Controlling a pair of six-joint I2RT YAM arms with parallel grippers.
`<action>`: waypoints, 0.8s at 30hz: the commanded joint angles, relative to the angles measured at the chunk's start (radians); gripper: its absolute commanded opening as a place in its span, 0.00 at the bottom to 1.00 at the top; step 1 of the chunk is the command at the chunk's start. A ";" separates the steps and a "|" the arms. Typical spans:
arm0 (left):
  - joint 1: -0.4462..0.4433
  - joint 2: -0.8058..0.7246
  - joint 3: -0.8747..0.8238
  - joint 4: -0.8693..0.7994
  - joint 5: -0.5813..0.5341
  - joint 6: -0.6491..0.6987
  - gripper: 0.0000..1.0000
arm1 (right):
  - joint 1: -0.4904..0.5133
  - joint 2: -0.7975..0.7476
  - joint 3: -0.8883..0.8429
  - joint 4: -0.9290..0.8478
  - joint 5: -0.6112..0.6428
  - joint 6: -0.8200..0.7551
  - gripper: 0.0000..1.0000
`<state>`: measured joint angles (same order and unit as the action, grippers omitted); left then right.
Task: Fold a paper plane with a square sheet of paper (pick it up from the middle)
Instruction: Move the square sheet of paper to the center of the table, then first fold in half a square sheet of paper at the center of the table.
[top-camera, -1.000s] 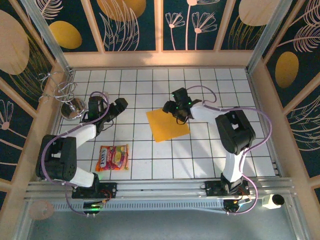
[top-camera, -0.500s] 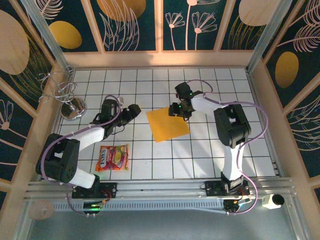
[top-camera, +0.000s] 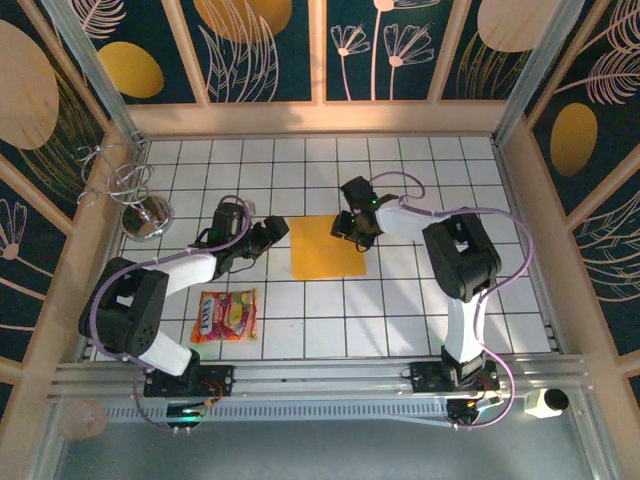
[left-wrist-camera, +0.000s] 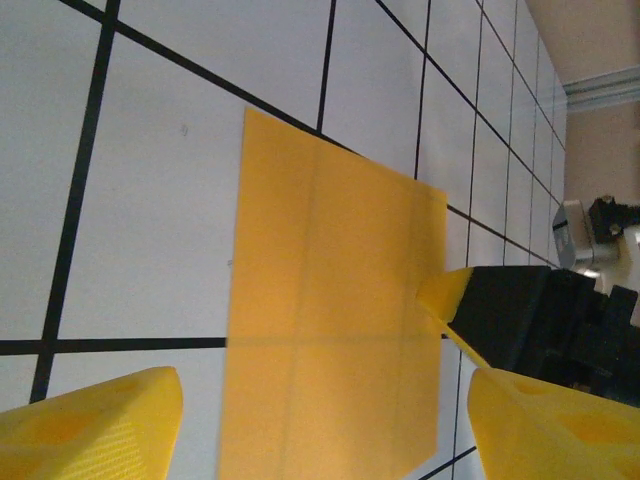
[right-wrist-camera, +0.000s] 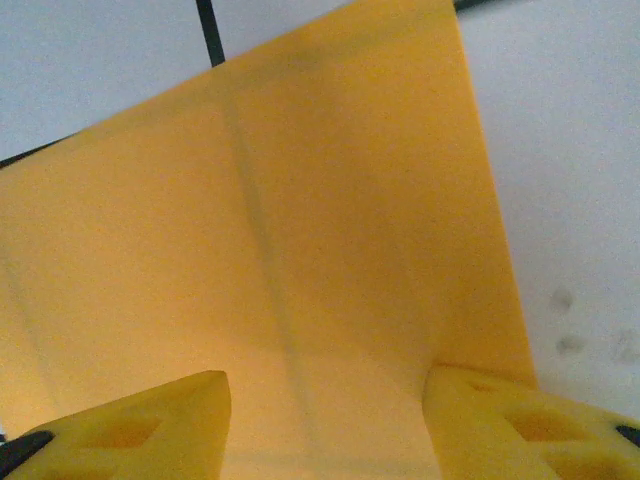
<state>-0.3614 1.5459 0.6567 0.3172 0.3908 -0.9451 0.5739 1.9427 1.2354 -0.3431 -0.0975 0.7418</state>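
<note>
Here we go: the sheet of paper (top-camera: 322, 250) lies flat near the middle of the worktop (top-camera: 420, 300), a touch toward the far edge, and both arms are crowding it. The right pincer (top-camera: 348, 228) is down at the sheet's far right corner with its jaws apart. The right wrist view has the paper spread between the two yellow fingers, and one fingertip (left-wrist-camera: 443, 296) sits right on the paper's edge. It doesn't look clamped on anything. The left pincer (top-camera: 280, 229) hangs just beside the sheet's left edge, jaws wide apart, looking straight across the paper. Now for the danger. The paper is thin and flat against the tiles, so a closing pincer could slide over it and catch nothing, or bunch it into a stray wrinkle where a clean crease belongs. Being at the corner is a worry too. My guess is that a lift from there lets the sheet droop and swing, where a middle pickup would not. A push from the right fingertip could shove the whole square toward the left pincer and skew it against the tile lines. With both arms this close, a knock between them is possible. The snack packet (top-camera: 227, 314) sits well apart toward the near left corner, out of trouble.
</note>
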 joint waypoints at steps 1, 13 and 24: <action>-0.009 -0.003 0.003 0.002 0.031 -0.018 0.74 | 0.037 -0.003 -0.081 0.019 -0.046 0.266 0.55; -0.065 0.044 0.097 -0.153 0.006 0.060 0.72 | -0.011 -0.123 -0.047 0.079 -0.152 0.034 0.55; -0.124 0.224 0.273 -0.308 -0.024 0.144 0.75 | -0.011 -0.055 -0.087 0.102 -0.236 0.030 0.52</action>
<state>-0.4812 1.7367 0.8970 0.0864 0.3805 -0.8402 0.5587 1.8622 1.1618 -0.2455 -0.3073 0.7898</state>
